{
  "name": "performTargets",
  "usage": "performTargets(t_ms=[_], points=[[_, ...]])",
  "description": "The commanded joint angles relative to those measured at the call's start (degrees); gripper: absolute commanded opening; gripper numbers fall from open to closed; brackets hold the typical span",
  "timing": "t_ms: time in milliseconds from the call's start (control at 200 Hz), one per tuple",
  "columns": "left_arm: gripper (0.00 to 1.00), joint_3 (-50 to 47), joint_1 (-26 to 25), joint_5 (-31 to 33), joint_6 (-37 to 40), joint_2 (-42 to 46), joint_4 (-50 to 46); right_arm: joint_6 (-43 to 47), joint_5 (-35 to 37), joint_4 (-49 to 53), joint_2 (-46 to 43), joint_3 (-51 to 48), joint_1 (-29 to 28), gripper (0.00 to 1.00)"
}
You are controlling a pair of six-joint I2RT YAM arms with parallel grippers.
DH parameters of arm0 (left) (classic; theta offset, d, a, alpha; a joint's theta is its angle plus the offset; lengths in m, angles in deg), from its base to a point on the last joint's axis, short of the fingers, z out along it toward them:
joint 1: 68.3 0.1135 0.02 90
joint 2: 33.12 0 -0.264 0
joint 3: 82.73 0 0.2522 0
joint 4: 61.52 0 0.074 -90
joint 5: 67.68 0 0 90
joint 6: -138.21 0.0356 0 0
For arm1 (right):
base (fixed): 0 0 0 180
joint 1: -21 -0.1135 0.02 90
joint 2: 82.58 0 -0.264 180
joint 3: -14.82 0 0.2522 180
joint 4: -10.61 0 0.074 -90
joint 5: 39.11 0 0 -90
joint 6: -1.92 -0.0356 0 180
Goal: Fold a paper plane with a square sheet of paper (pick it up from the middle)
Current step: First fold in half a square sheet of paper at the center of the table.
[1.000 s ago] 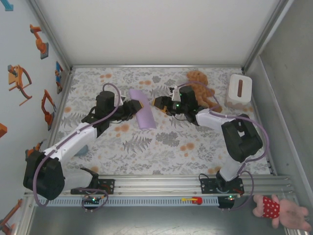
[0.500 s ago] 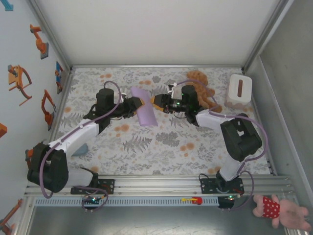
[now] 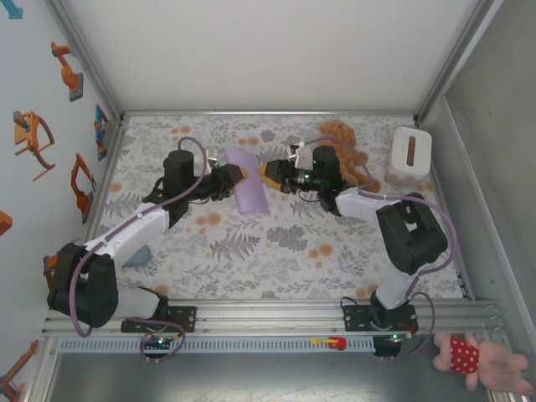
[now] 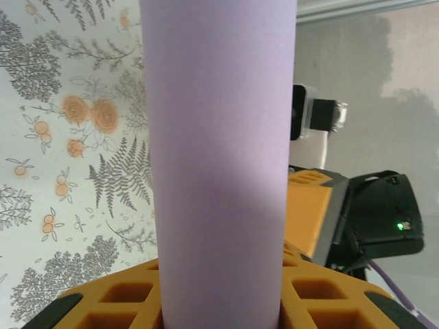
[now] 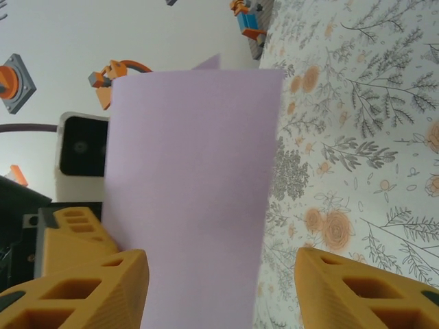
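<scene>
Over the last second, raised the right gripper (image 3: 266, 174) a little, keeping it just in front of the left gripper (image 3: 239, 177), tips almost meeting, and drew the left elbow inward. Reached both arms out over the floral table (image 3: 276, 247), forward and toward each other.

Saw the square sheet of paper (image 3: 249, 188), folded over into a long lavender strip, pinched partway along its length in the left gripper. Had those jaws partly closed and tight on it, with the strip running straight out past the fingertips in the left wrist view.

Stood the right gripper wide open, gripping nothing, one finger just beside the strip's edge and the other well off to the far side. Could not tell whether that near finger touched the paper.

Noted a brown teddy bear (image 3: 339, 136) just behind the right gripper's wrist, and a white box (image 3: 410, 152) farther back beyond it, well apart from both hands.
</scene>
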Motion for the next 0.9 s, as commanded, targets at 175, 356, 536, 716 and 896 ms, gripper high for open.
performTargets(t_ms=[175, 356, 536, 716, 896], points=[[0.32, 1.03, 0.3, -4.49, -2.69, -2.95, 6.56, -0.93, -3.66, -2.05, 1.89, 1.13, -0.62, 0.64], [0.32, 1.46, 0.55, -4.18, -0.72, -3.99, 3.58, -1.02, -4.36, -2.85, 0.46, 1.2, -0.62, 0.59], [0.31, 1.33, 1.12, -3.9, 0.78, -4.06, 1.69, -0.76, -3.89, -2.78, -1.22, 0.32, -0.17, 0.5], [0.32, 1.31, 1.46, -3.86, 2.3, -3.99, -0.39, -0.67, -2.83, -2.79, -1.81, -0.54, 0.43, 0.43], [0.31, 1.33, 1.68, -3.86, 3.45, -4.0, -2.15, -0.76, -2.89, -2.7, -1.41, -0.56, 0.45, 0.3]])
